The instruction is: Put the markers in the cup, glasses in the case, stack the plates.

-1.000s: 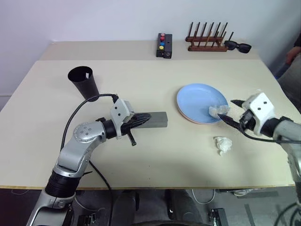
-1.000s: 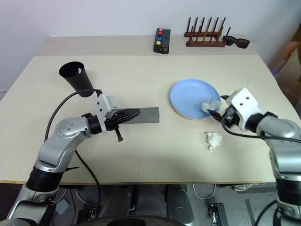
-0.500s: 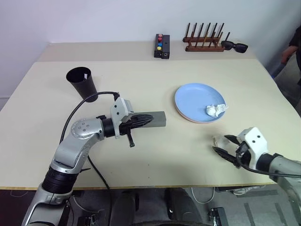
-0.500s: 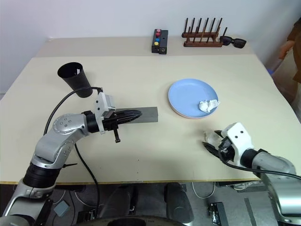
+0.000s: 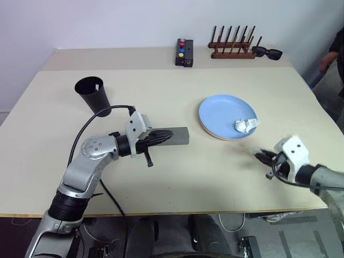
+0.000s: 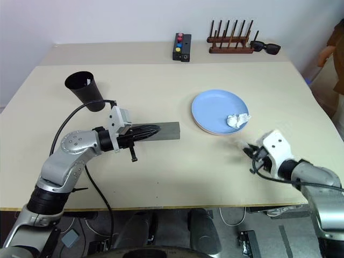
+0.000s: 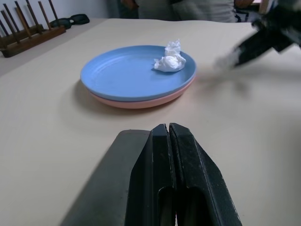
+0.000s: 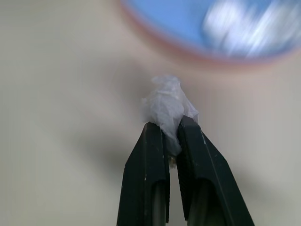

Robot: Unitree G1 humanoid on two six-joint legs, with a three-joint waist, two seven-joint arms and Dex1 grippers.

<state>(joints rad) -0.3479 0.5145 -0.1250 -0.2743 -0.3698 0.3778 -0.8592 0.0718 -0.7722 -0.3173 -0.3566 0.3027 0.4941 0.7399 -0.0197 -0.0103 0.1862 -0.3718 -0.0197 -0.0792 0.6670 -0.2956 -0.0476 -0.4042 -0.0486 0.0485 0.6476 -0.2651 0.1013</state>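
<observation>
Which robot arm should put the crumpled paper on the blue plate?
The right. Its gripper is already shut on the paper wad, close beside the blue plate. The left gripper rests shut over the case.

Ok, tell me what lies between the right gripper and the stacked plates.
Bare tabletop, seen in the right eye view. The right gripper, shut on a crumpled tissue, sits apart from the plates.
</observation>
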